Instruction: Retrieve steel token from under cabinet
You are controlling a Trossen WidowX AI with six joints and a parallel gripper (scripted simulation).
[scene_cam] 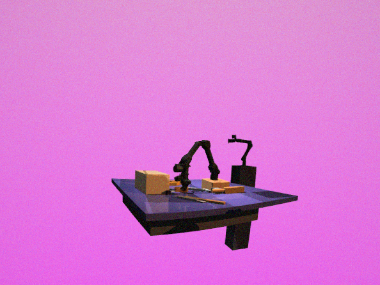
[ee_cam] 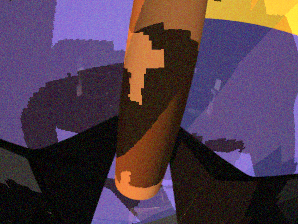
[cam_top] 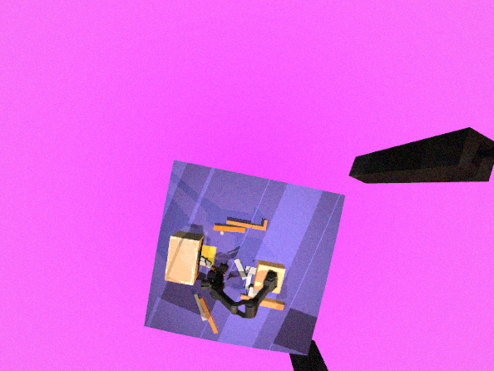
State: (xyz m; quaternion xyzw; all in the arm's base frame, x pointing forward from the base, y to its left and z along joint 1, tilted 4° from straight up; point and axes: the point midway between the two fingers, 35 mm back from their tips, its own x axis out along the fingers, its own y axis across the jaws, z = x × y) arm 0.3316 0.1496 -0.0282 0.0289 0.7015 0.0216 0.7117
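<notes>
Jaws (cam_top: 214, 272) (scene_cam: 185, 189) clench an orange handle (cam_top: 218, 271) (ee_cam: 159, 115), its long axis pointing toward the yellow area (cam_top: 209, 253) (ee_cam: 250, 15).

We're looking at what seems a robot test bench, a lab sort of place: a black jointed arm (cam_top: 249, 309) (scene_cam: 202, 144) stands on a block (cam_top: 281, 287) (scene_cam: 209, 184) on a blue-violet desk (cam_top: 299, 216) (scene_cam: 192, 209). In our outside view, at two o'clock from the desk's middle, there's a second arm (scene_cam: 247, 144) on a dark pedestal (scene_cam: 235, 176). Around it all we see plain pink, with no home or shop fittings.
</notes>
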